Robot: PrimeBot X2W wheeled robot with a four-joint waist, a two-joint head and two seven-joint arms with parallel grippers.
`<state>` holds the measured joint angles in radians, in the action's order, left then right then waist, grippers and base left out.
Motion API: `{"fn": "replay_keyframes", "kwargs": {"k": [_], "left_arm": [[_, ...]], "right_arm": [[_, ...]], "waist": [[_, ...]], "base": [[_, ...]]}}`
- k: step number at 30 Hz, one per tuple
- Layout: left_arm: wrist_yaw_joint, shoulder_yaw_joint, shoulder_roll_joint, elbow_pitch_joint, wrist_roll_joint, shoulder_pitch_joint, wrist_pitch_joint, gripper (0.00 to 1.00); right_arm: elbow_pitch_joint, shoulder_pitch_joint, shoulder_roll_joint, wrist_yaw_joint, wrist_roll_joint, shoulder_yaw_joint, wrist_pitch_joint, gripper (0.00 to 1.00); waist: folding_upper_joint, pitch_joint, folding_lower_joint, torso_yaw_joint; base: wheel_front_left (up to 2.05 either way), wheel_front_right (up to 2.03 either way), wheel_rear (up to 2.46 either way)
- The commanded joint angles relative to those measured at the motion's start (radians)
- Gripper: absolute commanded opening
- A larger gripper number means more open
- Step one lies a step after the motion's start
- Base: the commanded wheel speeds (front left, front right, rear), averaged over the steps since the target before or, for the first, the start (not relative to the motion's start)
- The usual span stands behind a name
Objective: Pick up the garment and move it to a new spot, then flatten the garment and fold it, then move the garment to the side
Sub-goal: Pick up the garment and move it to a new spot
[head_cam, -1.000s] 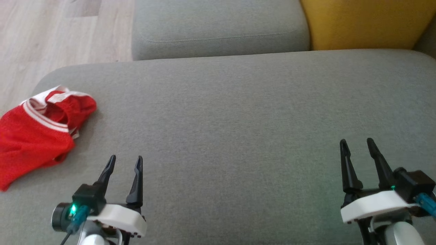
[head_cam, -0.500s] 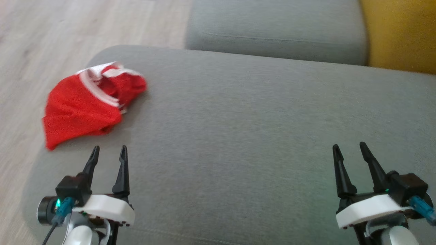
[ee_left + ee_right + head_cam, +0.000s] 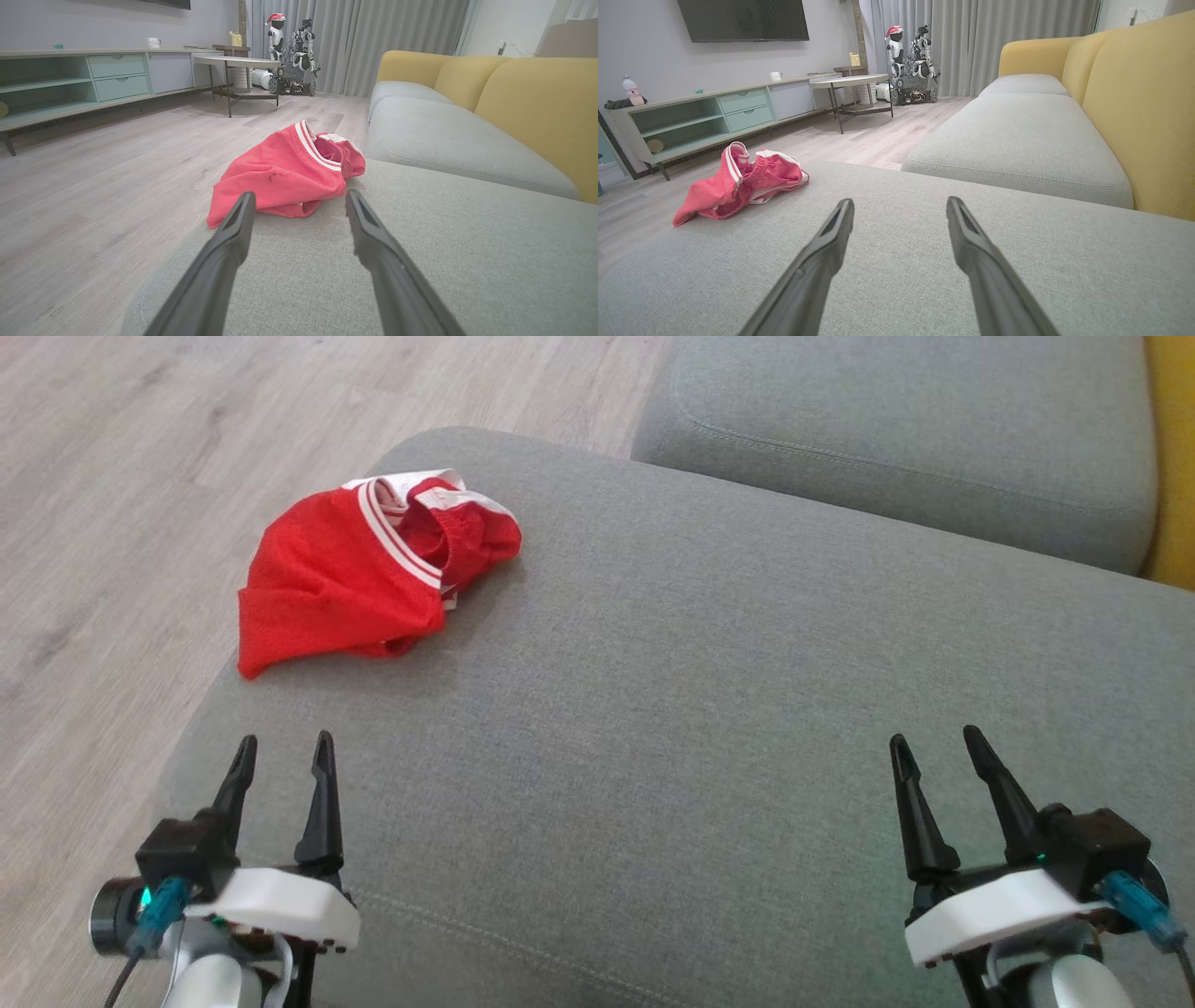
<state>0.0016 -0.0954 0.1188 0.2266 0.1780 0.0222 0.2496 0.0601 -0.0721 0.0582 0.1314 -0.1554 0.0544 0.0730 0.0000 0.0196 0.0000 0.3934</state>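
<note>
A crumpled red garment (image 3: 359, 574) with white-striped trim lies at the far left corner of the grey sofa cushion (image 3: 709, 728), part of it hanging over the left edge. My left gripper (image 3: 283, 754) stands open a short way in front of it, nothing between its fingers. From the left wrist the garment (image 3: 285, 172) sits straight ahead, just beyond the open fingertips (image 3: 245, 203). At the lower right my right gripper (image 3: 932, 749) is open and holds nothing, far from the garment (image 3: 738, 186), which shows well to its left.
A second grey cushion (image 3: 915, 439) lies beyond, with the yellow backrest (image 3: 1174, 457) at the right. Wooden floor (image 3: 112, 523) drops off left of the cushion edge. A low cabinet (image 3: 93, 79), a small table (image 3: 238, 63) and another robot (image 3: 292, 60) stand far across the room.
The camera has turned left, so the garment now sits nearer the middle of the picture. Both grippers hold their open pose; the garment itself has not moved.
</note>
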Motion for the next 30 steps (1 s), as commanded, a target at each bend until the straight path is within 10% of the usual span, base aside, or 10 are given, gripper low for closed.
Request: {"fn": "replay_keyframes", "kwargs": {"k": [1, 16, 30], "left_arm": [[0.006, 0.034, 0.012, -0.040, 0.001, 0.036, 0.012, 1.00], [0.008, 0.043, 0.007, -0.050, 0.000, 0.043, 0.012, 1.00], [0.000, 0.081, 0.013, -0.005, -0.016, 0.328, 0.012, 1.00]], "right_arm": [[-0.042, 0.035, 0.004, -0.001, 0.009, 0.022, -0.001, 1.00], [-0.058, 0.042, 0.015, -0.001, 0.011, 0.028, -0.020, 1.00], [-0.176, 0.160, 0.103, -0.001, 0.030, 0.042, -0.115, 1.00]], "waist": [[0.0000, -0.001, 0.0000, 0.004], [0.0000, -0.024, 0.0000, -0.002], [0.0000, -0.294, 0.0000, -0.107]], "base": [[0.00, 0.00, 0.00], [0.00, 0.00, 0.00], [0.00, 0.00, 0.00]]}}
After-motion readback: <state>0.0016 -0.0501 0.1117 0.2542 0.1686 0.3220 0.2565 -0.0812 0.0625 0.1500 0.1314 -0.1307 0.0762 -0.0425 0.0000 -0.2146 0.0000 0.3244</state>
